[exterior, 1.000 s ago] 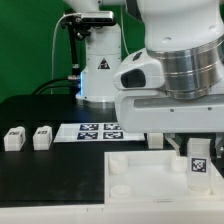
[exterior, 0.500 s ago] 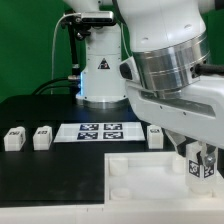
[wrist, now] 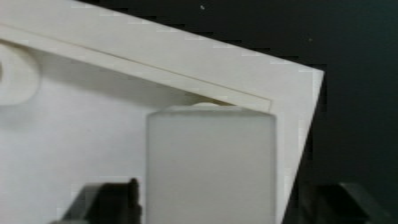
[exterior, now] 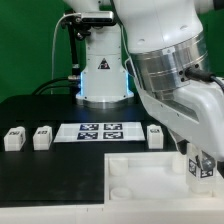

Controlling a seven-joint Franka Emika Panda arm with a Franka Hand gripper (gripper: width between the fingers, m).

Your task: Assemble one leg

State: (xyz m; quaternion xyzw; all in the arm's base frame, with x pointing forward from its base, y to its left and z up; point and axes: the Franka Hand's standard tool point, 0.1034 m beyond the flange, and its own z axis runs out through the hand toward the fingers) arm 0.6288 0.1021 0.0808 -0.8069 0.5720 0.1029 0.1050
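Step in hand: seating the leg [exterior: 202,163] into the corner socket [wrist: 217,99] of the large white panel [exterior: 140,168].

The pincer [exterior: 203,172] grips the leg between its fingers. The leg stands upright, tag facing the exterior camera, over the panel corner on the exterior view's right. In the wrist view the leg covers most of the socket, and only a sliver shows beyond its end (so whether the two are truly centred cannot be told).

Judgement: the next move calls for opening the pincer to release the leg after this twist, and no sideways drift.

The arm [exterior: 170,70] reaches down from above, wrist near vertical over that corner.

Three other legs [exterior: 42,137] stand on the dark surface [exterior: 50,180] near the marker board [exterior: 97,131], well apart from the work.
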